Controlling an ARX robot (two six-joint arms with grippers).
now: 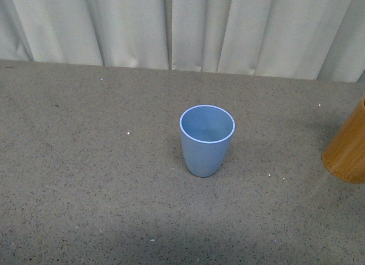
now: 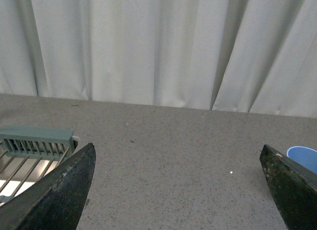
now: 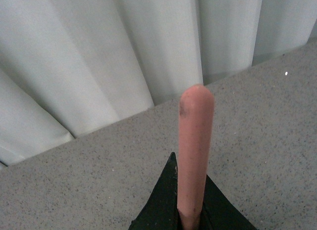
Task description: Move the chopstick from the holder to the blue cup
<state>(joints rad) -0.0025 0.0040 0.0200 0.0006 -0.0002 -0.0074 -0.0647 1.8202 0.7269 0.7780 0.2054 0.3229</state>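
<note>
The light blue cup [image 1: 206, 139] stands upright and empty near the middle of the grey table in the front view. Its rim also shows at the edge of the left wrist view [image 2: 303, 157]. The orange-brown holder [image 1: 348, 146] stands at the right edge, cut off by the frame. My right gripper [image 3: 190, 210] is shut on a salmon-pink chopstick [image 3: 195, 151], which sticks out past the black fingertips toward the curtain. My left gripper [image 2: 178, 190] is open and empty above bare table. Neither arm shows in the front view.
A pale curtain [image 1: 182, 28] hangs along the table's far edge. A grey-green wire rack [image 2: 29, 153] lies at the side of the left wrist view. The speckled grey table [image 1: 85, 162] spreads around the cup.
</note>
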